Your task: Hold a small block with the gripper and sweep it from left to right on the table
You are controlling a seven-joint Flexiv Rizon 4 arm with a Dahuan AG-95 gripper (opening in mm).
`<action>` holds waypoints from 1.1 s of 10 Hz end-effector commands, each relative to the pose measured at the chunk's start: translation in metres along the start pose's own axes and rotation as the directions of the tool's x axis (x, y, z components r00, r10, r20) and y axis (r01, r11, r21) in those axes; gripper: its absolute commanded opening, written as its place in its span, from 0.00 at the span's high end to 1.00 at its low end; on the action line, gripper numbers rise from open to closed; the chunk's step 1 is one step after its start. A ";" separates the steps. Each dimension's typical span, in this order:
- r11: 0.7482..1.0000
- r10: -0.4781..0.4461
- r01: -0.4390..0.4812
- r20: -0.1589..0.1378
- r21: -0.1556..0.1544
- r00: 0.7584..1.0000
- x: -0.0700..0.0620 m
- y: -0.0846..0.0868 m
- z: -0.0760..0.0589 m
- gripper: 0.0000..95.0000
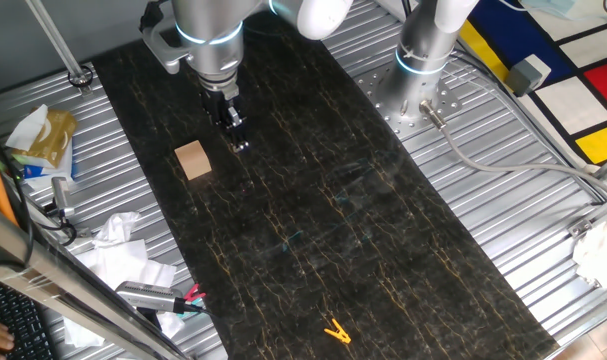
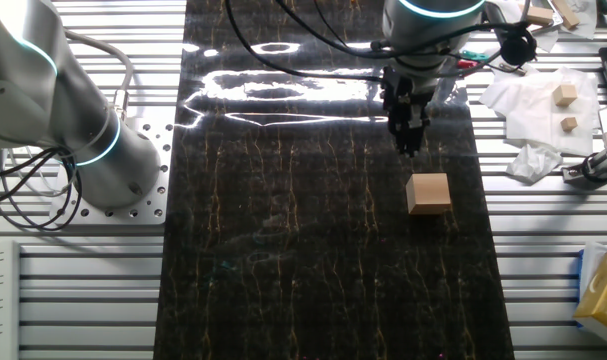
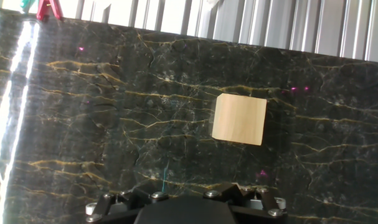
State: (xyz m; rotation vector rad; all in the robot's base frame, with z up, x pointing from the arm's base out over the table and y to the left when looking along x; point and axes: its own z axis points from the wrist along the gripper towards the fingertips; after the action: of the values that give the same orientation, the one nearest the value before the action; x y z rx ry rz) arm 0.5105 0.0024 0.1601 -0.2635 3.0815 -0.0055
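The small block [image 1: 193, 159] is a light tan wooden cube lying free on the black, gold-veined table [image 1: 363, 220]. My gripper [image 1: 240, 143] hangs well above the surface, a short way to the right of the block and slightly behind it, touching nothing. Its black fingers are spread wide with nothing between them. From the other fixed view the gripper [image 2: 409, 148] is just beyond the block [image 2: 429, 193]. In the hand view the block [image 3: 240, 119] lies ahead and right of centre on the table [image 3: 114, 124]; only the black gripper body shows at the bottom edge.
A yellow clip [image 1: 336, 331] lies near the table's front end. My silver arm's base [image 1: 423, 60] stands on the ribbed metal at the right. Crumpled tissue [image 1: 113, 240] and tools sit on the left border, with spare wooden cubes [image 2: 565, 95] on tissue.
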 end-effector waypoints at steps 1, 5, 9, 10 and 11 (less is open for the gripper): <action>1.000 0.004 -0.004 0.001 0.001 1.000 0.000 0.000 0.000 0.20; 1.000 0.003 -0.003 -0.004 0.003 1.000 -0.009 -0.002 -0.001 0.20; 1.000 0.002 -0.002 -0.004 0.003 1.000 -0.018 -0.003 -0.002 0.20; 1.000 0.001 -0.001 -0.004 0.003 1.000 -0.020 -0.003 -0.002 0.20; 1.000 0.001 -0.001 -0.004 0.004 1.000 -0.021 -0.003 -0.002 0.20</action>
State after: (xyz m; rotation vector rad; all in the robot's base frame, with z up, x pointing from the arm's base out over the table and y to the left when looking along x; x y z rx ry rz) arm 0.5331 0.0028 0.1624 -0.2614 3.0847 -0.0114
